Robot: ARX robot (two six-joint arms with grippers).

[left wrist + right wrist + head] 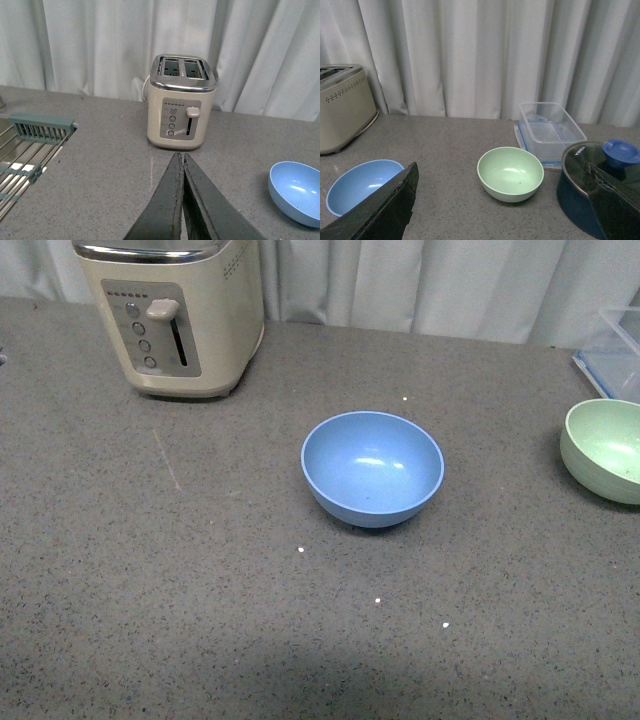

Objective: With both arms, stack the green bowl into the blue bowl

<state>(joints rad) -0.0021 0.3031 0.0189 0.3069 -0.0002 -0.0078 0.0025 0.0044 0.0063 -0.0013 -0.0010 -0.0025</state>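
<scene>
The light blue bowl (372, 468) stands upright and empty in the middle of the grey counter; it also shows in the left wrist view (296, 193) and the right wrist view (361, 186). The pale green bowl (606, 450) sits at the counter's right edge, cut off by the frame, and lies whole in the right wrist view (510, 173). My right gripper (500, 197) is open, its fingers wide apart on either side of the green bowl and well short of it. My left gripper (180, 160) is shut on nothing, pointing toward the toaster. Neither arm appears in the front view.
A cream toaster (175, 312) stands at the back left. A clear plastic container (550, 131) sits behind the green bowl, and a dark blue pot with a glass lid (590, 185) is beside it. A dish rack in a sink (30, 150) lies left of the toaster.
</scene>
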